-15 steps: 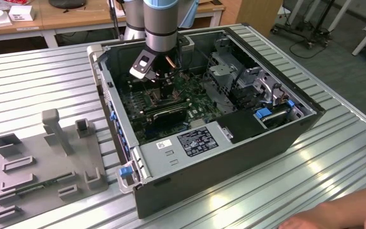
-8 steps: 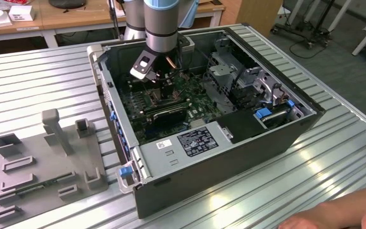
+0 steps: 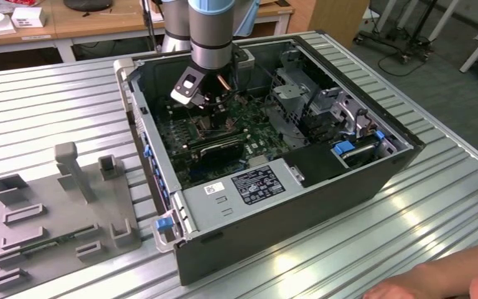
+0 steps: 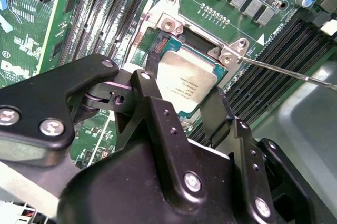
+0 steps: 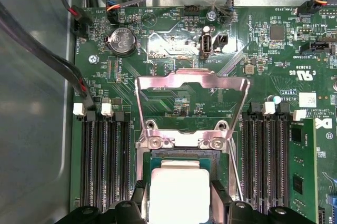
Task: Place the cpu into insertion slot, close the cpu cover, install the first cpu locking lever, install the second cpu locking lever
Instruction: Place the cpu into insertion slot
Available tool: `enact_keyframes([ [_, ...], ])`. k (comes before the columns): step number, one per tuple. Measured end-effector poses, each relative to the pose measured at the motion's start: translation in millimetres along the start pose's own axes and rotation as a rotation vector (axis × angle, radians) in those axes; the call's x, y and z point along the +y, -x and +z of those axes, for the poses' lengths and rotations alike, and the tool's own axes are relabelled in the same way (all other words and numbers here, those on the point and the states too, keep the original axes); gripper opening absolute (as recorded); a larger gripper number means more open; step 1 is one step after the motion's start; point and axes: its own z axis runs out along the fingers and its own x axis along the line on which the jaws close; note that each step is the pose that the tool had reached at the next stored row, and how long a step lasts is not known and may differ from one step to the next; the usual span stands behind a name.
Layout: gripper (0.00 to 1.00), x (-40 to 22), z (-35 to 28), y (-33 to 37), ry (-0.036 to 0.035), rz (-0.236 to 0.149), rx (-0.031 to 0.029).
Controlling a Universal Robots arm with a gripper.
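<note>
inside the computer case [image 3: 305, 208], the gripper [image 5: 179, 205] clamps the cpu [image 5: 178, 184] by two opposite edges, low over the insertion slot [image 5: 179, 155]. the cpu cover [image 5: 192, 77] stands swung open, clear of the slot.

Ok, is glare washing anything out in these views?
In the first wrist view the cpu face glares almost white; in the second wrist view it is evenly lit; in the exterior view bright streaks shine on the ribbed table.
</note>
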Motion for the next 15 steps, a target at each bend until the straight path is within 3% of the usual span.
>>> enact_keyframes([
  [15,0.58,-2.5,2.3,0.2,-0.0002,0.000,-0.0005],
])
